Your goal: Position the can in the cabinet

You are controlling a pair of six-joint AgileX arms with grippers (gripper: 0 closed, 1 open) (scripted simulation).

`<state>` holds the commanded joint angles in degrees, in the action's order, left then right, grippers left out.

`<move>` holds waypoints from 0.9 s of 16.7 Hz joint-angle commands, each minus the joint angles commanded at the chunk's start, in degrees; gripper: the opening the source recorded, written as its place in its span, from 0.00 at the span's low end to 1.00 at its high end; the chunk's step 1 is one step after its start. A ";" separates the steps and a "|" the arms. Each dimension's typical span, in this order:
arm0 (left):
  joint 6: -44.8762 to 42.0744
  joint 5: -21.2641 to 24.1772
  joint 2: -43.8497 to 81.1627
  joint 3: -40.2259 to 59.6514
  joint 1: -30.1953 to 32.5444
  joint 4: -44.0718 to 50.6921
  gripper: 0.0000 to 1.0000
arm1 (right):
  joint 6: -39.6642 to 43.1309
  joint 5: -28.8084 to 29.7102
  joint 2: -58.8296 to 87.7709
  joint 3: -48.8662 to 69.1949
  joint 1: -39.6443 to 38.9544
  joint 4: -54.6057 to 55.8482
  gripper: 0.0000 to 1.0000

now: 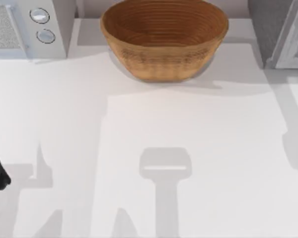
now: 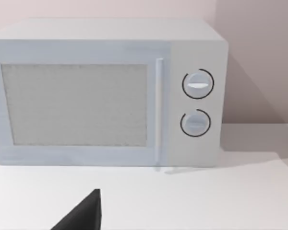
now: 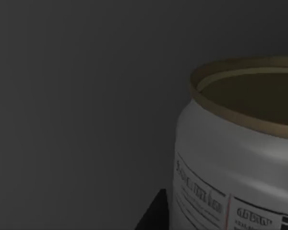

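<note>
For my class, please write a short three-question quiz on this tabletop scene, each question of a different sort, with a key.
1. True or false: the basket stands between the microwave and the cabinet along the table's far edge.
2. Multiple choice: how many round knobs does the microwave front carry? A one; B two; C three.
3. Fill in: in the right wrist view, the can sits close up against a dark ____ surface.

Key: 1 true. 2 B. 3 grey.

White table [image 1: 154, 148] bears basket [image 1: 164, 39], microwave [image 1: 27, 27], cabinet [image 1: 283, 34].
</note>
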<state>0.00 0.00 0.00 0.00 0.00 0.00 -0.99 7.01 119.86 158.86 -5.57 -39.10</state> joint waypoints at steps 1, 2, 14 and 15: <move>0.00 0.00 0.00 0.00 0.00 0.00 1.00 | 0.00 0.00 0.00 0.00 0.00 0.00 0.00; 0.00 0.00 0.00 0.00 0.00 0.00 1.00 | 0.00 0.00 0.00 0.00 0.00 0.00 0.00; 0.00 0.00 0.00 0.00 0.00 0.00 1.00 | 0.00 0.00 0.00 0.00 0.00 0.00 0.75; 0.00 0.00 0.00 0.00 0.00 0.00 1.00 | 0.00 0.00 0.00 0.00 0.00 0.00 0.83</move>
<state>0.00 0.00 0.00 0.00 0.00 0.00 -0.99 7.01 119.86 158.86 -5.57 -39.10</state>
